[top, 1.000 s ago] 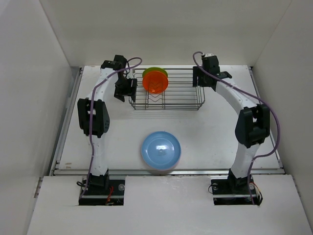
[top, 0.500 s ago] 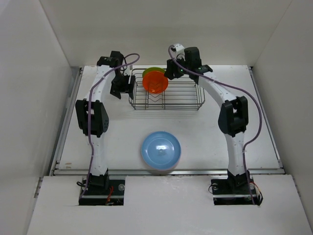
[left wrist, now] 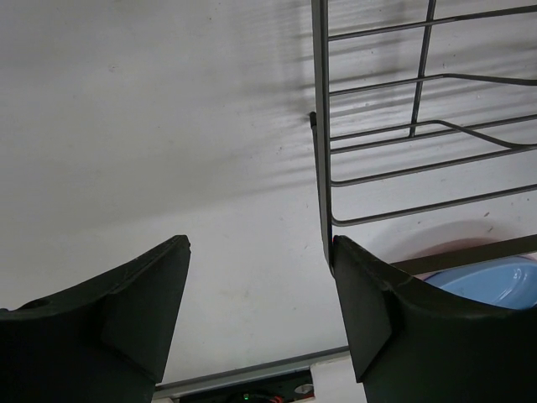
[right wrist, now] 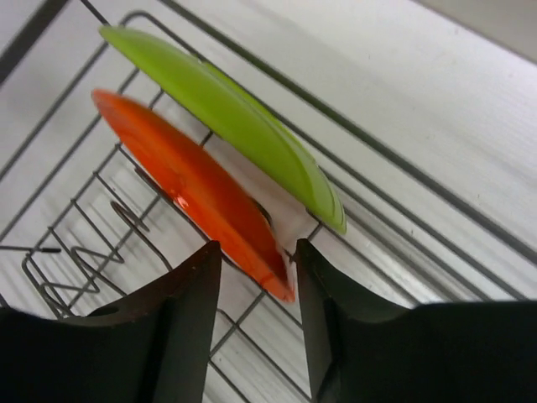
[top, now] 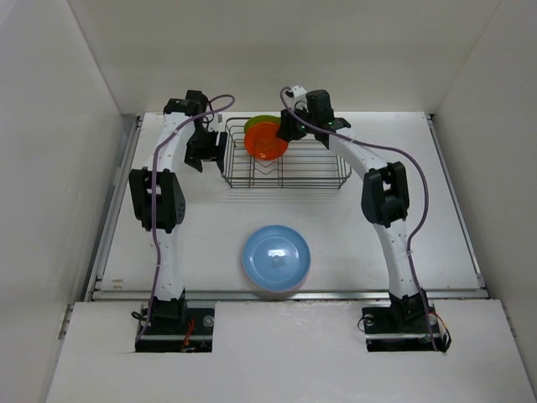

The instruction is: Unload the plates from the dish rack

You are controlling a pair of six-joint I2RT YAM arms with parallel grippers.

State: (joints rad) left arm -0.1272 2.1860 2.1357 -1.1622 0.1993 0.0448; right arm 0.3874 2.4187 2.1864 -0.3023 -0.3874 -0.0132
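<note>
The dish rack (top: 302, 164) stands at the back of the table. An orange plate (top: 265, 139) stands on edge in its left end, with a lime green plate (top: 260, 122) just behind it. My right gripper (top: 290, 129) is open over the rack. In the right wrist view the orange plate's (right wrist: 193, 189) rim lies between the fingers of the right gripper (right wrist: 256, 252), close to the right one, and the green plate (right wrist: 243, 126) is beyond. My left gripper (top: 204, 151) is open and empty beside the rack's left end (left wrist: 323, 168). A light blue plate (top: 276, 257) lies flat at the front middle, with a pink rim (top: 277, 294) under it.
White walls close in the table at the left, back and right. A metal rail (top: 285, 294) runs along the table's front edge. The rack's right half holds only bare wire dividers (top: 323, 159).
My right arm has swung left from the rack's right end to the orange plate's rim. My left gripper has shifted slightly left of the rack. The plates have not moved.
</note>
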